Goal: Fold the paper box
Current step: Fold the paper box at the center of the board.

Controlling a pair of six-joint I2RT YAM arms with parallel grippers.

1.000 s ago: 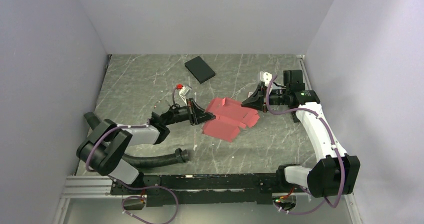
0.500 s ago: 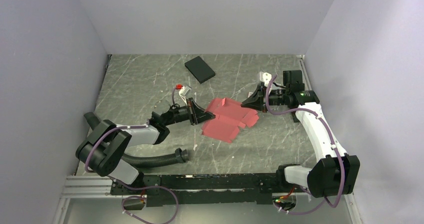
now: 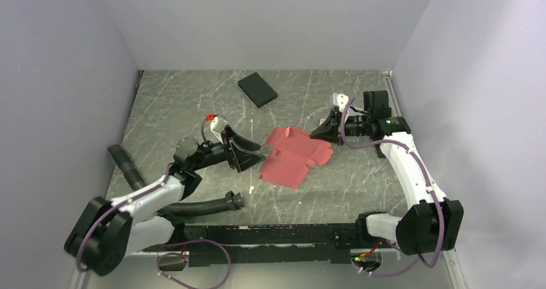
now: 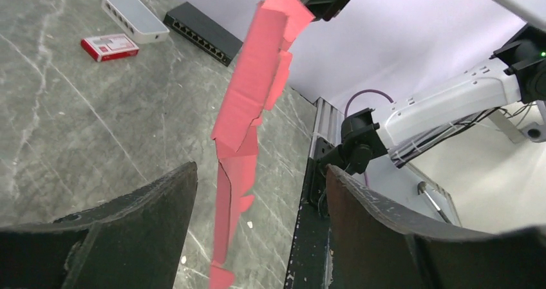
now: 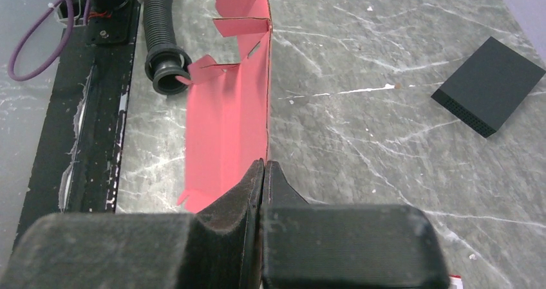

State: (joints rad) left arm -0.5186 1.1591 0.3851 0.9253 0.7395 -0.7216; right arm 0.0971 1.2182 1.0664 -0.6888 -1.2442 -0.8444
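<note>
The paper box (image 3: 293, 155) is a pinkish-red die-cut sheet with flaps, held off the table in the middle. My right gripper (image 3: 317, 133) is shut on its right edge; in the right wrist view the jaws (image 5: 264, 163) pinch the sheet (image 5: 228, 121), which runs away from them. My left gripper (image 3: 250, 152) stands open just left of the sheet's left edge. In the left wrist view the sheet (image 4: 254, 83) shows edge-on ahead of the spread fingers (image 4: 261, 173), touching neither.
A black flat box (image 3: 257, 89) lies at the back, also in the right wrist view (image 5: 492, 86). A small red-and-white carton (image 4: 109, 46) and a white box (image 4: 135, 17) lie beyond the sheet. A black corrugated hose (image 3: 199, 205) lies near the front rail.
My left gripper has opened, let go of the sheet's left edge and drawn back to the left. The right gripper still holds the sheet in place.
</note>
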